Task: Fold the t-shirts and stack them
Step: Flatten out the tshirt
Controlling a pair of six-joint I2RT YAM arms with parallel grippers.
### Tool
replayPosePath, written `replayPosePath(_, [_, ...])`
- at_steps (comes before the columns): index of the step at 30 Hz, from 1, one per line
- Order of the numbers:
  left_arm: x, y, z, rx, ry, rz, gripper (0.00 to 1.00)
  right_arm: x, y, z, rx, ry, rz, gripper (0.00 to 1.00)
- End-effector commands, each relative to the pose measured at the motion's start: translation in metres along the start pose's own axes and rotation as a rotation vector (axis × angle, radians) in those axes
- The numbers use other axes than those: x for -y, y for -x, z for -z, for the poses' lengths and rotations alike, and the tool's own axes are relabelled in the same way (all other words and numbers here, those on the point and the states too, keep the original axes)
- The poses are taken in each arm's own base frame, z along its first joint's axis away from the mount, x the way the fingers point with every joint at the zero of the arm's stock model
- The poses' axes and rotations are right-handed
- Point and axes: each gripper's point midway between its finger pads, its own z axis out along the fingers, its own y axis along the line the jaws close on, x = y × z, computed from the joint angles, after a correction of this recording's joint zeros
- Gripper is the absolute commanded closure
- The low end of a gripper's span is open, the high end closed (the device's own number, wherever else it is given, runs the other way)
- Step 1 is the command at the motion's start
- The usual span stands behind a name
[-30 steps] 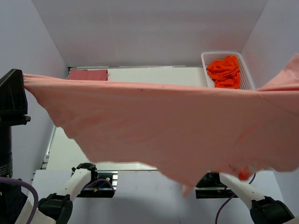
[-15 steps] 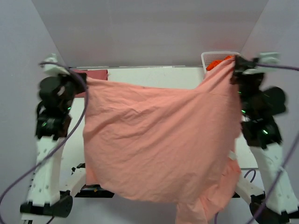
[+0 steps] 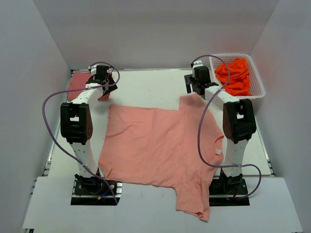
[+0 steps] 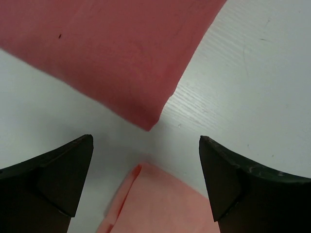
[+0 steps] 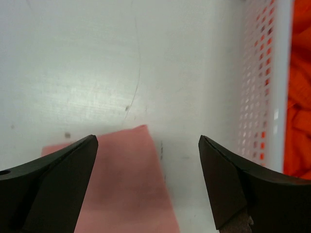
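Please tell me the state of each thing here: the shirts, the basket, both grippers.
pink t-shirt: spread flat, unfolded, on the table.
rose-red t-shirt: folded, at the far left corner.
basket: holds crumpled orange cloth.
left gripper: open, empty.
right gripper: open, empty.

- On my overhead feed the left arm (image 3: 83, 150) and the right arm (image 3: 233, 155) look alike: white tube links joined by boxy black joint housings.
- A thin grey-purple cable (image 3: 44, 108) loops loosely off the left arm, and a second cable (image 3: 199, 141) trails along the right one.
- The left base (image 3: 92, 187) and the right base (image 3: 227, 187) are black blocks (I can see small coloured wires at the left one).
- The left gripper (image 4: 146, 141) and the right gripper (image 5: 148, 138) carry matte black, wedge-shaped fingers (image 4: 53, 177).
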Motion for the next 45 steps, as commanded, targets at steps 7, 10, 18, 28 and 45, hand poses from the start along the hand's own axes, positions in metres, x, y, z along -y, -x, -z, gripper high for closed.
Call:
replayPosePath(7, [0.018,0.016,0.065,0.046,-0.210,-0.015,0.00,-0.006,0.001,0.101,-0.138,0.111,-0.255,0.10])
replayPosePath(10, [0.022,-0.017,0.076,-0.026,-0.266,-0.047,0.00,-0.019,-0.045,0.119,-0.276,0.136,-0.344,0.10])
replayPosePath(18, [0.029,-0.108,0.086,-0.266,-0.285,-0.118,0.00,-0.031,-0.145,0.159,-0.534,0.093,-0.465,0.10])
replayPosePath(28, [0.010,-0.156,0.039,-0.377,-0.073,-0.187,0.00,-0.042,-0.197,0.127,-0.688,0.066,-0.405,0.10])
replayPosePath(45, [0.091,-0.108,-0.072,-0.368,-0.067,-0.165,0.00,-0.017,-0.106,-0.079,-0.537,0.137,-0.311,0.10])
